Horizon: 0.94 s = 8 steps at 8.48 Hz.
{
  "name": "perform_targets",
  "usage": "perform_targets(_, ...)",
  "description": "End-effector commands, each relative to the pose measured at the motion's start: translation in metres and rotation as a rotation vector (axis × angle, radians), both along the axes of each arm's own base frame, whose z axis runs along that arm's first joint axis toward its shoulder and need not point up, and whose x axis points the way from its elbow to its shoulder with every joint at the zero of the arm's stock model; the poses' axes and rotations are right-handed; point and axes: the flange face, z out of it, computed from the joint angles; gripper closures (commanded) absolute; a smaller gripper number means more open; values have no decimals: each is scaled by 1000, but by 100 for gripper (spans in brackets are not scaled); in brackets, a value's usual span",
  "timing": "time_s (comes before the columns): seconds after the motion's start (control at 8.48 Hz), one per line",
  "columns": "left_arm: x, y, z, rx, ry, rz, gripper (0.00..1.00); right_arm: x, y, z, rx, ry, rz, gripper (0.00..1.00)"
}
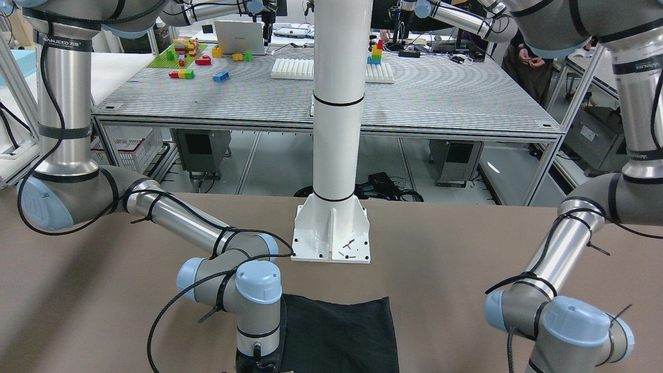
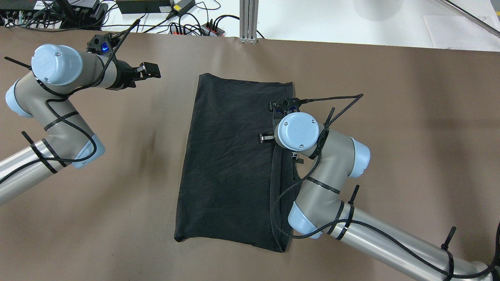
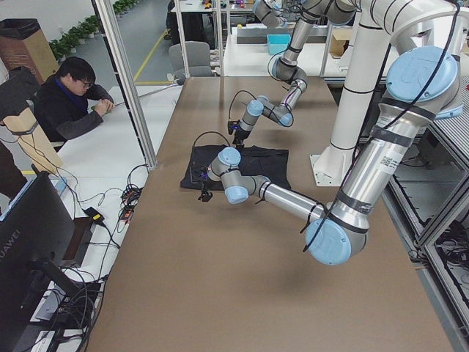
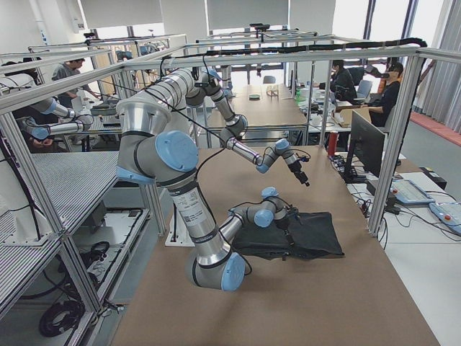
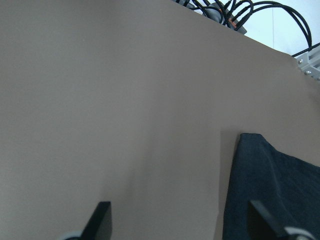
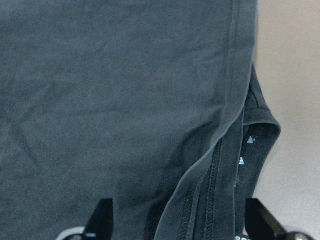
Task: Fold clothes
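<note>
The black cloth (image 2: 226,156) lies flat mid-table (image 2: 390,117). My right gripper (image 6: 180,220) hovers over its layered hem (image 6: 220,150), fingers apart. My left gripper (image 2: 150,71) is spread too, empty, off the cloth. The risk: I pinch one layer only and the fold bunches.

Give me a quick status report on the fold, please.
Left gripper open, off the black cloth. Right gripper open over its hemmed edge. No obstruction seen.
</note>
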Motion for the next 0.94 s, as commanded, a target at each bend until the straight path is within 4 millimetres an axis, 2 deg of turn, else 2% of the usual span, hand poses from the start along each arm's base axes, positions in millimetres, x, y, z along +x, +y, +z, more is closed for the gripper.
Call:
perform_targets(0.0, 3, 2, 1, 0, 0, 5, 5, -9, 6, 16, -5, 41, 8, 8)
perform_targets(0.35, 7, 3, 0, 2, -2, 10, 5, -9, 6, 27, -7, 62, -2, 8)
perform_targets(0.71, 12, 1, -6, 13, -5, -9, 5, 8, 1, 50, 12, 101, -34, 7)
perform_targets(0.83, 12, 1, -7, 14, -4, -10, 5, 25, -3, 52, 30, 106, -38, 7)
